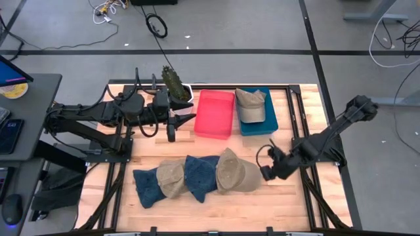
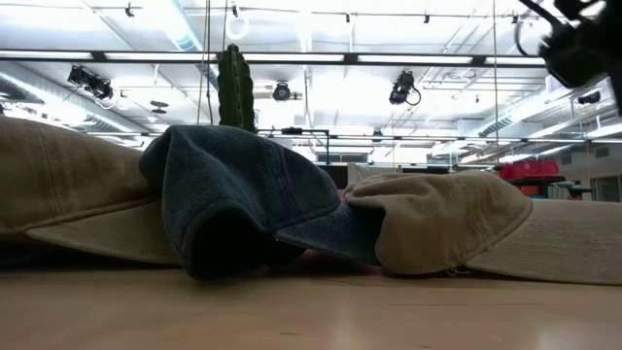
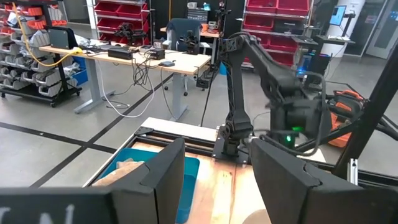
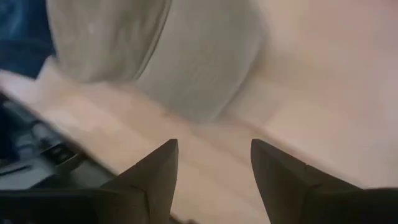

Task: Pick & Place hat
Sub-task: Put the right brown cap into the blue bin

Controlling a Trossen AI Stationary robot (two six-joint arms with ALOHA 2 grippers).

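1. The floor (image 1: 262, 19) is grey concrete, crossed by dark lines.
2. Loose cables (image 1: 156, 25) lie on the floor beyond the table, with a small tangle of white and yellow wires (image 1: 105, 8) near them.
3. A dark desk (image 1: 26, 98) stands at the left side and carries a screen's corner (image 1: 13, 71).
4. In the left wrist view, a wooden bench (image 3: 124, 56) stands on grey legs, with gear and hanging wires on top.
5. Red bins (image 3: 118, 12) fill shelves along the far wall; a rack (image 3: 25, 56) stands at the left.
6. The low view shows a white ceiling with long strip lights (image 2: 389, 58) and hanging black lamps (image 2: 403, 87).
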